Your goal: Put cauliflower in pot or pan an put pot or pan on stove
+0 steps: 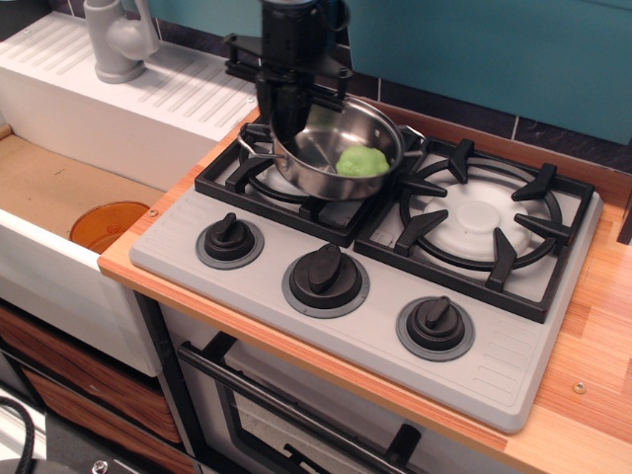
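Note:
The shiny steel pot (316,168) is over the left burner grate of the grey stove (375,326), tilted down toward the right. The lime-green cauliflower (362,161) lies inside it against the right wall. My black gripper (284,120) comes down from above and is shut on the pot's left rim. Whether the pot's base touches the grate I cannot tell.
The right burner grate (479,222) is bare. Three black knobs (324,274) line the stove front. An orange bowl (107,223) sits in the sink at the left, with a grey faucet (118,39) behind it. Wooden counter (597,346) runs along the right.

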You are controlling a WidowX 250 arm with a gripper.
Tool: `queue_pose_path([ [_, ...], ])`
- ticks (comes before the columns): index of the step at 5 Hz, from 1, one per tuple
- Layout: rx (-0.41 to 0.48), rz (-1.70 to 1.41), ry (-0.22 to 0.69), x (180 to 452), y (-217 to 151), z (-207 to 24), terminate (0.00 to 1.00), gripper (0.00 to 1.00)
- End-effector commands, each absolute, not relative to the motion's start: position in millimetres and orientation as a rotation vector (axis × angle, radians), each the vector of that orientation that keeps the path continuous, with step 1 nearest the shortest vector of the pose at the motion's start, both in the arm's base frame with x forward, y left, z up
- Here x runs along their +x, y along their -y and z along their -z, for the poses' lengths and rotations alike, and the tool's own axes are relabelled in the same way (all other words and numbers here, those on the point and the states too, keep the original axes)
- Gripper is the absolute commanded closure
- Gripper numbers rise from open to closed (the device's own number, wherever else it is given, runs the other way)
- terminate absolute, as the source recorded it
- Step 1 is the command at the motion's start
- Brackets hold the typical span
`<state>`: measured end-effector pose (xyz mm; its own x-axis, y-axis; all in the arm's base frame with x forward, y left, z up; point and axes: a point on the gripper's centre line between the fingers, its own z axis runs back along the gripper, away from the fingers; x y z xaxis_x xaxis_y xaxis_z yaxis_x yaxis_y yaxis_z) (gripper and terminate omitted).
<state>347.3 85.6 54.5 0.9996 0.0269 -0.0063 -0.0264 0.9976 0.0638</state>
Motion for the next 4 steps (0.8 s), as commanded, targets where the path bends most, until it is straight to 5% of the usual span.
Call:
queue_pose_path([
  [1, 0.046, -0.024, 0.085, 363, -101, -36, 0.00, 1.00],
  [2, 0.035, -0.011, 0.082, 361, -105, -35, 0.00, 1.00],
  [3, 0.048, -0.005, 0.077, 360, -107, -42, 0.00, 0.00],
  [4, 0.053, -0.009, 0.069, 359, -103, -48, 0.00, 0.00],
])
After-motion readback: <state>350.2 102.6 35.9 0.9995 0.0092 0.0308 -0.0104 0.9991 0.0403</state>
